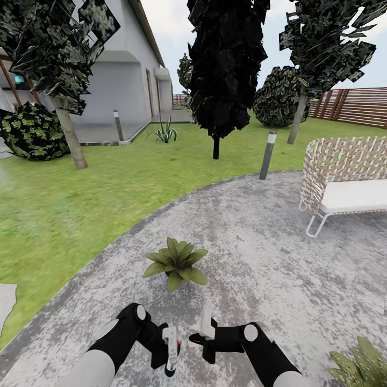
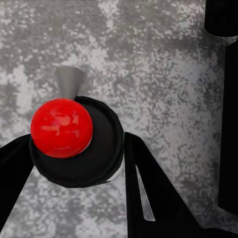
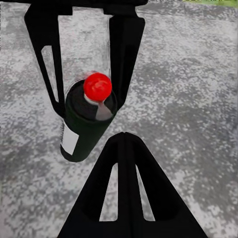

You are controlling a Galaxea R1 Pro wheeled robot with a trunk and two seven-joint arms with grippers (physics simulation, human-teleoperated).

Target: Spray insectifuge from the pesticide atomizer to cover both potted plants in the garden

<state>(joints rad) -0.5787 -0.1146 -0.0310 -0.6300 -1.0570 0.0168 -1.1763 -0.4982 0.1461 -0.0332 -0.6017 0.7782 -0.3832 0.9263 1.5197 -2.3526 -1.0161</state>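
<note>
My left gripper (image 1: 164, 348) is shut on the pesticide atomizer (image 1: 170, 344), held upright low over the grey paving. In the left wrist view the atomizer (image 2: 62, 128) shows a red button and a grey nozzle, with the left gripper (image 2: 77, 166) clamped on both sides of its dark cap. My right gripper (image 1: 207, 329) hangs just beside it, apart from it. In the right wrist view the right gripper (image 3: 124, 138) has its tips together and empty, facing the atomizer (image 3: 82, 134). One potted plant (image 1: 176, 262) stands ahead on the paving. A second potted plant (image 1: 361, 366) sits at the bottom right corner.
A wicker seat (image 1: 344, 172) with a white cushion stands at the right. A grey bollard light (image 1: 267, 155) marks the paving's far edge, with lawn (image 1: 80, 204) beyond and to the left. A dark tree (image 1: 226, 70), bushes, a house and a wooden fence (image 1: 360, 105) lie further back.
</note>
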